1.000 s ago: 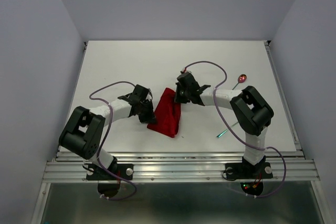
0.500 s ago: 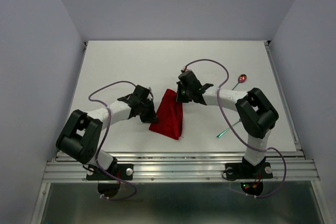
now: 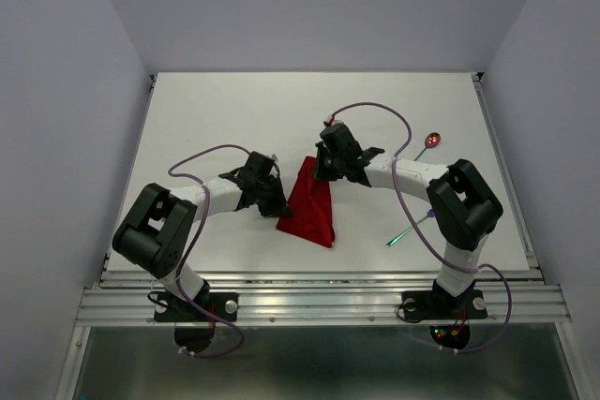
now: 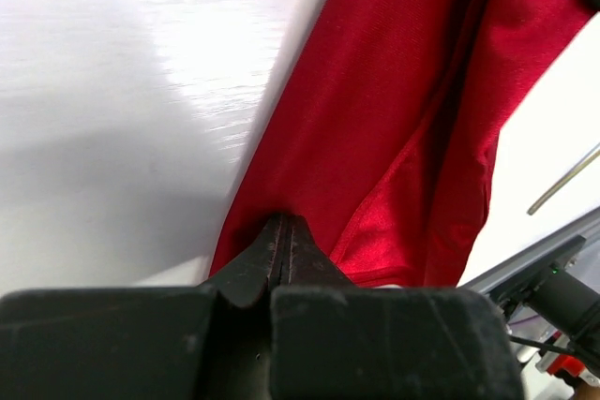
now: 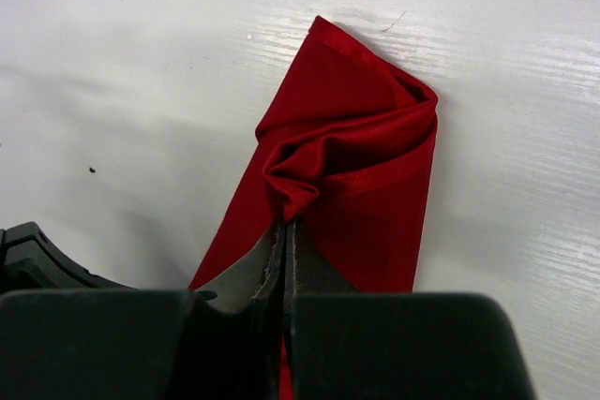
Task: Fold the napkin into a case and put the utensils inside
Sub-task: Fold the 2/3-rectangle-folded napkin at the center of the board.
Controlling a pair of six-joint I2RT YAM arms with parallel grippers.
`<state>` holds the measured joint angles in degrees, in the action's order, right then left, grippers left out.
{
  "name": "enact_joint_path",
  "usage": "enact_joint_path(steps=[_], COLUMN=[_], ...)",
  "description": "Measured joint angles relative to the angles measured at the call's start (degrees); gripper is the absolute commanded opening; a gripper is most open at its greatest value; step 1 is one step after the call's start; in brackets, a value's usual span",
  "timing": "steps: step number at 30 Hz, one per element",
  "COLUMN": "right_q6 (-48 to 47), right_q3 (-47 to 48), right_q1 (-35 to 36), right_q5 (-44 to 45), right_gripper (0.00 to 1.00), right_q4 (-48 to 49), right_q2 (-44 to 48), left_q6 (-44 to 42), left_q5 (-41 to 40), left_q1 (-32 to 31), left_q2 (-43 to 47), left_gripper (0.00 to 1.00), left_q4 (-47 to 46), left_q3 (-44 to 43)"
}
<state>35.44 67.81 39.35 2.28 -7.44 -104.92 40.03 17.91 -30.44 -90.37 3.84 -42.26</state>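
a: what is the biggest thing there?
b: the white bench [image 3: 234, 119], with the red napkin [image 3: 312, 208] lying near its middle. the cloth is folded into a long wedge, narrow at the far end and wider at the near end, with a bunched fold at the narrow end.
a: and the arms?
b: the left tool [image 3: 278, 210] sits at the napkin's near left corner, fingers pressed together on the cloth's edge. the right tool [image 3: 322, 168] is at the napkin's far narrow end, clamped tight on the gathered fold.
a: where are the utensils?
b: both lie to the right of the napkin, apart from it. the fork [image 3: 401, 236] with the teal handle is level with its near end, partly hidden by the right arm. the spoon [image 3: 431, 140] with the shiny red bowl lies beyond its far end.
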Motion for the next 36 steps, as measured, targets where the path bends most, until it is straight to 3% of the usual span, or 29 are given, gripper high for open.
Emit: enact_joint_path(steps=[36], right_q6=[4.6], right_q3=[12.4], right_q1=[0.0], right_q5=[0.1], right_gripper=[0.01], right_q4=[-1.7], right_q2=[-7.1], left_q6=[4.9], left_q5=[2.9], left_q1=[-4.2], left_q2=[-2.1], left_gripper=[0.00], left_q4=[-7.5], left_q3=[1.3])
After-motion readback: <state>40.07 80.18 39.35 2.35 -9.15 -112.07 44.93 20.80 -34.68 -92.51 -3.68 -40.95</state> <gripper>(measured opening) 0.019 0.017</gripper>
